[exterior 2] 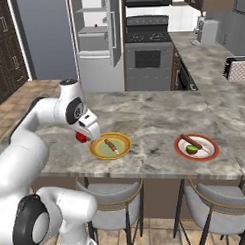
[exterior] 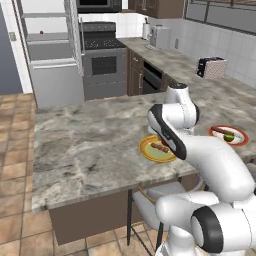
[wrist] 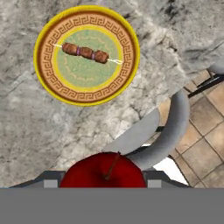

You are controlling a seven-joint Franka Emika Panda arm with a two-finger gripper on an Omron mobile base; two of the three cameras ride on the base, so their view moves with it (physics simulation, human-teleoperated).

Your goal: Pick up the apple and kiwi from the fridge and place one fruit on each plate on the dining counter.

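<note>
I've got the apple (wrist: 104,171) clamped between the jaws of the gripper (exterior 2: 82,137), glossy red with its stem pointing up at the hand camera. From the right base view I see it as a red spot under the hand, hanging above the dining counter (exterior 2: 149,118) near its front edge, just beside the yellow plate (exterior 2: 110,145) but not over it. Looking along the gripper, that yellow plate (wrist: 86,54) sits ahead on the marbled stone, a brown skewer lying across its green centre, and a grey stool (wrist: 168,131) curves below the counter edge over the tiled floor. The kiwi (exterior 2: 192,149) is resting on the white plate with the red rim (exterior 2: 197,147), well apart to the right, next to a dark reddish strip. From the left base view the fridge (exterior: 50,45) stands open at the back, beside the stove (exterior: 103,60), and a toaster (exterior: 211,67) sits on the far counter.
</note>
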